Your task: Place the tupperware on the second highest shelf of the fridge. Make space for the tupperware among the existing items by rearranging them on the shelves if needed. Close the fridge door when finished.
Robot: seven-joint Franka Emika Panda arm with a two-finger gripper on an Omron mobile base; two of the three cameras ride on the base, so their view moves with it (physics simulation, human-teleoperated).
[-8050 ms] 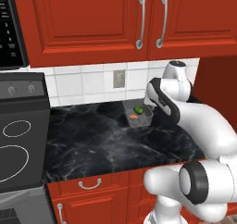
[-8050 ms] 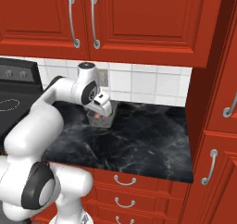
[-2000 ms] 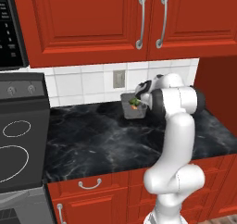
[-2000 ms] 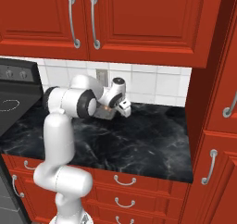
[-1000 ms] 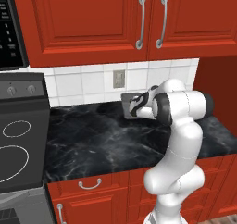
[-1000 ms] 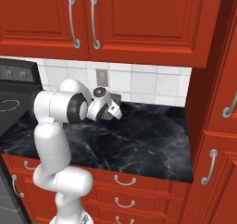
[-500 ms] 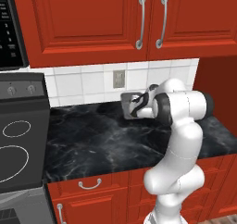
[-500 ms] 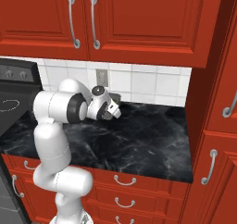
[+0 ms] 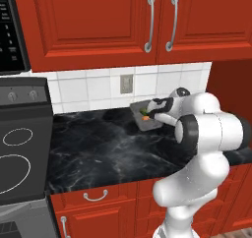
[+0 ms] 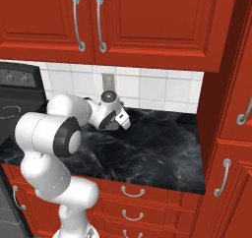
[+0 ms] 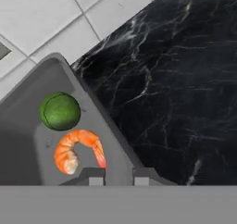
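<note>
One tupperware (image 11: 32, 140), grey, holding a shrimp (image 11: 76, 150) and a green lime (image 11: 59, 111), sits on the black marble counter (image 9: 113, 153) by the tiled wall; your gripper (image 11: 118, 176) is clamped on its rim. Step: pick-up. Next, you lift and carry it toward the fridge

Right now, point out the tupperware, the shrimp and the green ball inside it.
tupperware (image 11: 92, 108), hand view, on its right wall.
shrimp (image 11: 74, 149), hand view, on its curved body.
green ball (image 11: 59, 111), hand view, on its middle.

Both base views look forward-down over black countertop (image 9: 108, 148) from opposite sides; hand view close above tupperware (image 11: 28, 140).
</note>
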